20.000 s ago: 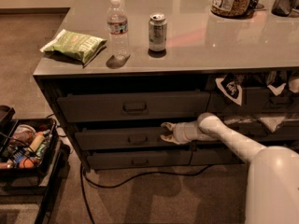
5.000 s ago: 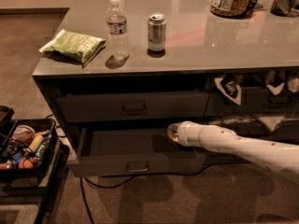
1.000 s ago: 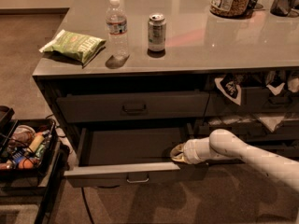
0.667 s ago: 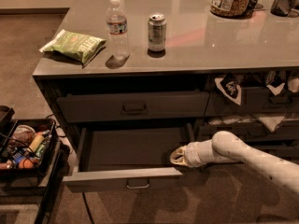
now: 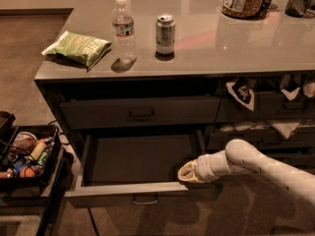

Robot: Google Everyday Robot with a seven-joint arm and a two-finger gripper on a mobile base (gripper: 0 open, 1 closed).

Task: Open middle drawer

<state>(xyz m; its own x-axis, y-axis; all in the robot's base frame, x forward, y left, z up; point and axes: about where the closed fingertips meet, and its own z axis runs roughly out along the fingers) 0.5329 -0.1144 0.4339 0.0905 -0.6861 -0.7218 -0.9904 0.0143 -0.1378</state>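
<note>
Grey middle drawer [image 5: 114, 192] open toward camera, long axis left-right, pincer [image 5: 188, 173] inside right front, grip unclear.

Claw [image 5: 186, 172] inside open middle drawer [image 5: 138, 160]

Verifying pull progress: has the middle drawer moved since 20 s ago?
Yes. The middle drawer slid out toward the camera, past the shut top drawer; gripper at its right front corner.
</note>
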